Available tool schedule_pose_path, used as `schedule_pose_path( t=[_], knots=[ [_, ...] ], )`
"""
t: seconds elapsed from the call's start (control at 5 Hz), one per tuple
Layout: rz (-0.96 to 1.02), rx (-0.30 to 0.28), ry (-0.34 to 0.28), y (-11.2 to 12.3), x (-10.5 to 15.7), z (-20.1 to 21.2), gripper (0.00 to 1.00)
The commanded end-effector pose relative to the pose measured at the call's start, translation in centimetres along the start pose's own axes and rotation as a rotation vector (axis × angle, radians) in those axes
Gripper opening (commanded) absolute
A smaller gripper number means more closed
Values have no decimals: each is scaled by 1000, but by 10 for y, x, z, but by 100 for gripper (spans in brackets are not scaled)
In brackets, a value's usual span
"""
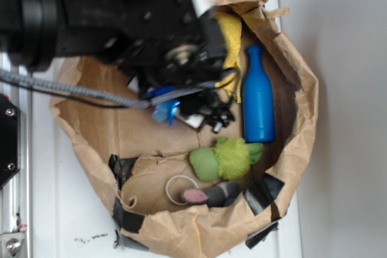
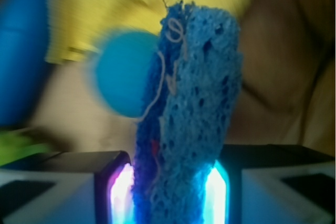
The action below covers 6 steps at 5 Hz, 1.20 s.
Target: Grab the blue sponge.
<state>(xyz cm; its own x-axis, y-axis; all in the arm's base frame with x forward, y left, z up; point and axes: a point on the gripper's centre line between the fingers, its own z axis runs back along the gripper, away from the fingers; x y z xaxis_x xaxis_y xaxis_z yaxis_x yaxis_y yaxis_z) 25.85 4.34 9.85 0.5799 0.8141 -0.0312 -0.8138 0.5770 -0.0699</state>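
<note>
The blue sponge (image 2: 191, 108) stands on edge between my two lit pads, its darker blue half on the left and the lighter porous half on the right, with loose tan threads on it. My gripper (image 2: 169, 192) is shut on the blue sponge, both pads pressing its sides. In the exterior view the black arm reaches into the brown paper bag (image 1: 302, 95), and the gripper (image 1: 172, 110) hangs over the bag's middle with a small bit of the blue sponge (image 1: 163, 112) showing under it.
Inside the bag lie a tall blue bottle (image 1: 258, 98), a yellow cloth (image 1: 231, 40), a green plush toy (image 1: 225, 158) and a grey toy mouse (image 1: 208, 196). A round teal ball (image 2: 122, 72) shows blurred behind the sponge. The bag's walls rise all round.
</note>
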Motion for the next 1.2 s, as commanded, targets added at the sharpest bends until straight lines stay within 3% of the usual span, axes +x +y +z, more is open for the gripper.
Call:
schedule_pose_path(
  t=[0.0,0.2,0.6,1.0],
  knots=[
    [-15,17,176,-13,19,60,0],
    [-151,-91,143,-1,4,87,0],
    [-249,-220,99,14,-10,95,0],
    [-215,-204,37,6,-14,87,0]
  ],
)
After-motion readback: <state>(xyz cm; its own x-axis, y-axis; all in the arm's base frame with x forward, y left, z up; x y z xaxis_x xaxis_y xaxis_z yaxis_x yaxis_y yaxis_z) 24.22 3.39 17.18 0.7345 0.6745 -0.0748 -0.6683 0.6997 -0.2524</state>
